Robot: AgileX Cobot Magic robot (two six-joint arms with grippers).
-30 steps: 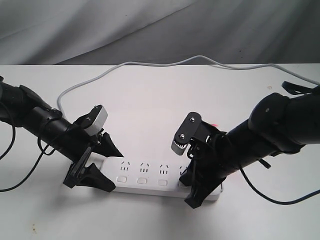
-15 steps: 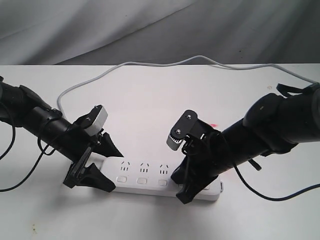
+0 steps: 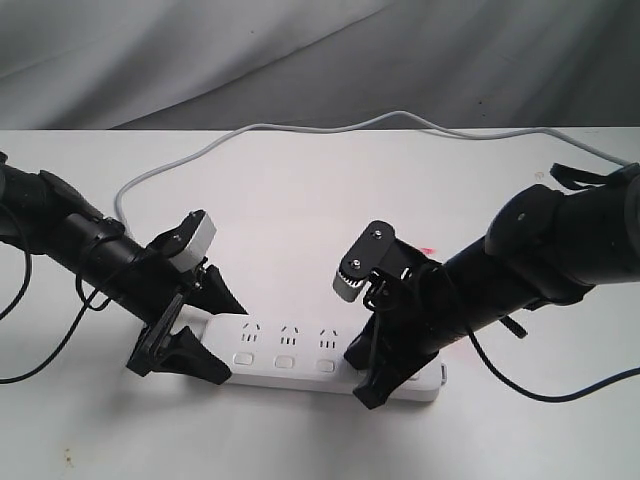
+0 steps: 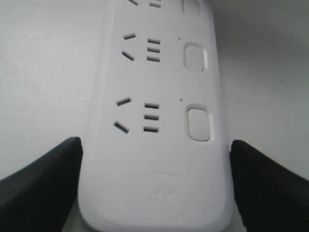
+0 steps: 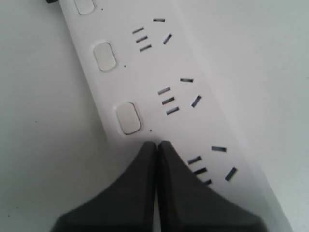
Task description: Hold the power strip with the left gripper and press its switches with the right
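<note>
The left gripper [image 3: 215, 335] is open just as wide as the power strip [image 3: 290, 350]. It pinches the strip's left end. One black finger [image 4: 43, 188] is on one long side of the strip and the other is on the far side. Both fingers touch the white edges. The rounded end of the strip sits right between them. The first socket holes and a switch [image 4: 199, 123] are just past the fingertips. The top of this gripper is black.

The power strip lies flat on the white table [image 3: 300, 200], reaching from the left gripper over to the right one. Its grey cord [image 3: 330, 128] runs far behind both grippers, in a long wavy line across the table.

The right gripper [image 3: 372, 385] has its two black fingers [image 5: 140, 183] pressed tight together, like one point. It holds nothing. The point is down on the top of the strip, near the strip's right end. A white switch [image 5: 128, 117] is just in front of the tips, very close. I cannot tell if the tips press down on anything. Behind the fingers is a black plate [image 3: 378, 248] with silver screws, and a small grey-white block [image 3: 350, 285] sits under it.
</note>
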